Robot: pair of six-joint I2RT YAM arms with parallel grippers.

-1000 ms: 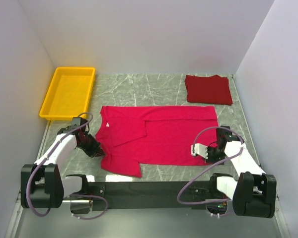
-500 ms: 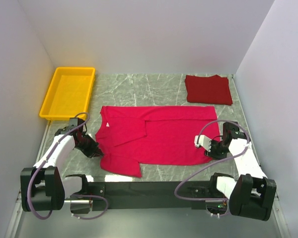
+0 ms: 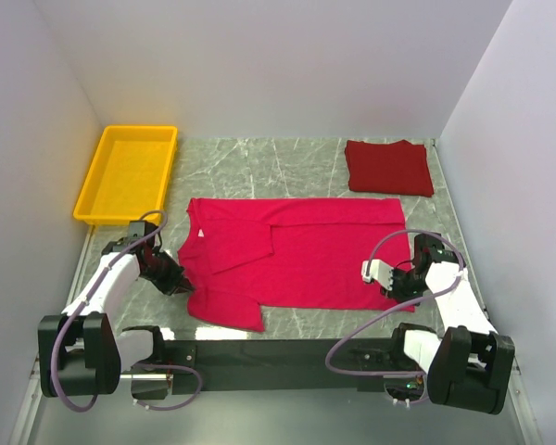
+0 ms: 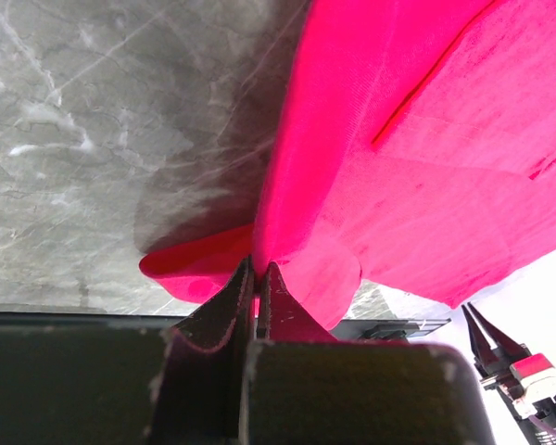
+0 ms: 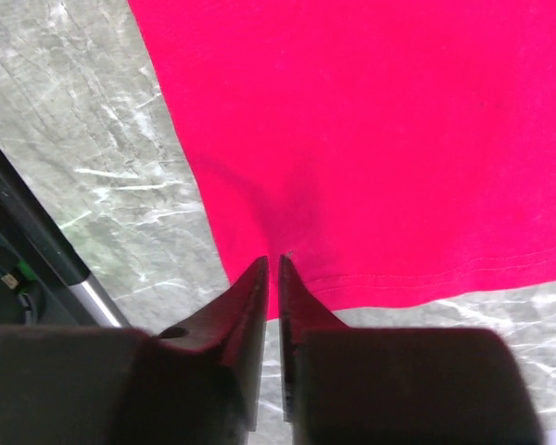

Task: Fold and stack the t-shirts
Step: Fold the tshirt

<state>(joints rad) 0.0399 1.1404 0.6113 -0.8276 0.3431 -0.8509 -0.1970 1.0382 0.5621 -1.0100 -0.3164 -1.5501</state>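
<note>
The crimson-pink t-shirt lies spread flat across the middle of the table, neck to the left. My left gripper is shut on its near-left sleeve edge; the left wrist view shows the cloth bunched and lifted between the closed jaws of the left gripper. My right gripper sits at the shirt's near-right corner. In the right wrist view the right gripper has its jaws slightly apart just over the hem of the shirt. The maroon t-shirt lies folded at the back right.
A yellow plastic tray stands at the back left. White walls close in the left, back and right sides. A black bar runs along the near edge between the arm bases.
My right gripper has risen slightly at the shirt's near-right corner. My left gripper has stayed on the sleeve edge, shifting only slightly.
</note>
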